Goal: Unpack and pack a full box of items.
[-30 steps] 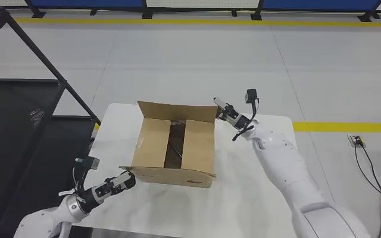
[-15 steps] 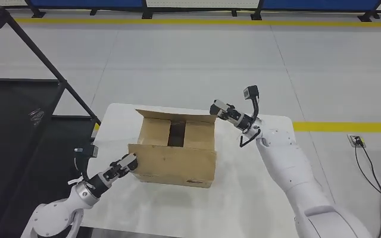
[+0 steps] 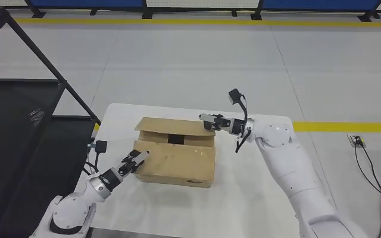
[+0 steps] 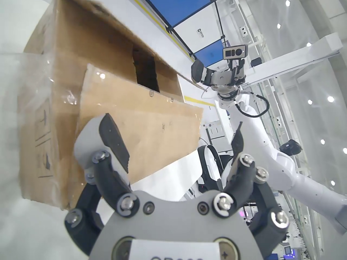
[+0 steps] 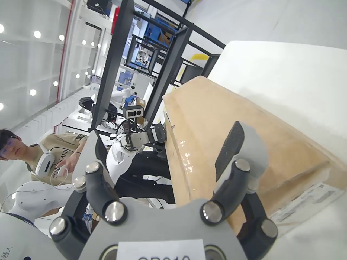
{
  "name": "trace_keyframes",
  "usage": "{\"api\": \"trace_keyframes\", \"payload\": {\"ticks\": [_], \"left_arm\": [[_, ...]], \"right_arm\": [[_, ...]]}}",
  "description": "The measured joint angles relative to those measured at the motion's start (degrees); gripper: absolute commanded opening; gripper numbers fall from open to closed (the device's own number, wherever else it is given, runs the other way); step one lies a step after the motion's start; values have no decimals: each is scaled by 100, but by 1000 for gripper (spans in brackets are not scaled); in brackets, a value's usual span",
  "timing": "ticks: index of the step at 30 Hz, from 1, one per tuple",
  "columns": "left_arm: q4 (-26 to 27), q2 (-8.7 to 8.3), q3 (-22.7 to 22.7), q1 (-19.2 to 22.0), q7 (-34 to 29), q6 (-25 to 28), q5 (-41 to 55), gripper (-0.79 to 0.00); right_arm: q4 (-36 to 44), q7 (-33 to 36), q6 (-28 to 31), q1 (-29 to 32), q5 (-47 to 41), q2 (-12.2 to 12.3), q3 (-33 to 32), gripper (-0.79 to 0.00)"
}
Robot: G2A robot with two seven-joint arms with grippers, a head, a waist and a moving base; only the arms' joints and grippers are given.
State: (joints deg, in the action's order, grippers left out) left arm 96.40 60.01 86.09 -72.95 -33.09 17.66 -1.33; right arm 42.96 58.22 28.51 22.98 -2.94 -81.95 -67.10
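Note:
A brown cardboard box (image 3: 178, 163) stands in the middle of the white table (image 3: 250, 196). Its far flap (image 3: 169, 125) and near flap (image 3: 178, 150) are folded inward, with a small dark gap (image 3: 174, 139) left between them. My right gripper (image 3: 207, 122) is open at the far flap's right corner, one finger (image 5: 234, 144) lying on the flap (image 5: 217, 109). My left gripper (image 3: 137, 158) is open at the box's near left corner, its finger (image 4: 112, 139) against the near flap (image 4: 151, 136). The box's contents are hidden.
A black metal frame (image 3: 41, 65) and a dark rack (image 3: 24, 137) stand just off the table's left side. Bare table surface lies to the right of the box and in front of it (image 3: 196, 208).
The far and near flaps, open a second ago, have been folded over the box's top. Both grippers have moved inward with them, the right one leftward and the left one up and right.

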Motion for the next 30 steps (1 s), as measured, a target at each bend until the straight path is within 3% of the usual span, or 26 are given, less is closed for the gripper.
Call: {"api": "trace_keyframes", "payload": {"ticks": [5,11,22,30], "left_arm": [[-78,20,-152,136,130,-46,-208,0],[-137,43,-316,241,273,-45,-436,0],[-214,67,-356,311,441,13,-384,0],[-163,59,112,157,931,-89,-18,0]], "right_arm": [[674,-266,-795,251,506,48,129,0],[1466,-300,-1225,666,662,125,107,0],[2092,44,-1412,1327,480,274,-43,0],[1792,31,-1273,1364,218,288,15,0]]}}
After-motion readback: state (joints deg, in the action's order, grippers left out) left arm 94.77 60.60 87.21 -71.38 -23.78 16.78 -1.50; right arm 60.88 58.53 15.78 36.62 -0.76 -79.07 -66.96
